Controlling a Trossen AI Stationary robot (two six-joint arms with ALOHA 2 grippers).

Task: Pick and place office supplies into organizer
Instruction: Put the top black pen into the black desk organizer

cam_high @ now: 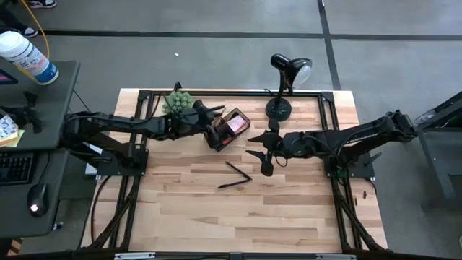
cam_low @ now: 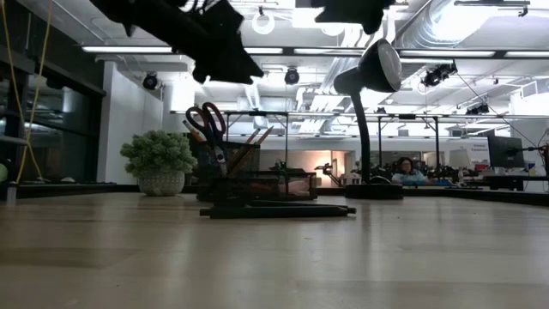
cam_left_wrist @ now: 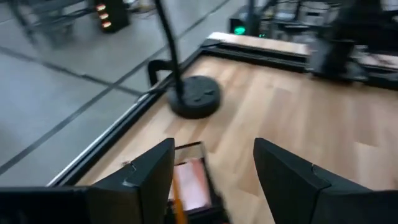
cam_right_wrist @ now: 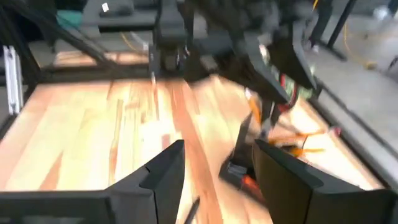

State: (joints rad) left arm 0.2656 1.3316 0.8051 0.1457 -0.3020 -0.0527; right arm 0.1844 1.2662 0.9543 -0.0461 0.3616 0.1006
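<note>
A black desk lamp (cam_high: pixel 283 87) stands at the far edge of a light wooden desk (cam_high: pixel 238 209), its round base (cam_high: pixel 279 110) flat on the boards and its shade (cam_high: pixel 299 71) turned outward. Along the same edge from the lamp, a small green plant (cam_high: pixel 178 102) sits in a pale pot (cam_low: pixel 161 181). Well beyond the plant, off the desk, a side table (cam_high: pixel 43 101) carries a white bottle with a blue band (cam_high: pixel 27 57), with a black keyboard (cam_high: pixel 16 167) and a mouse (cam_high: pixel 36 198) near it. Behind the lamp, across the room, a person (cam_low: pixel 407 172) sits at a workstation under strip lights.
</note>
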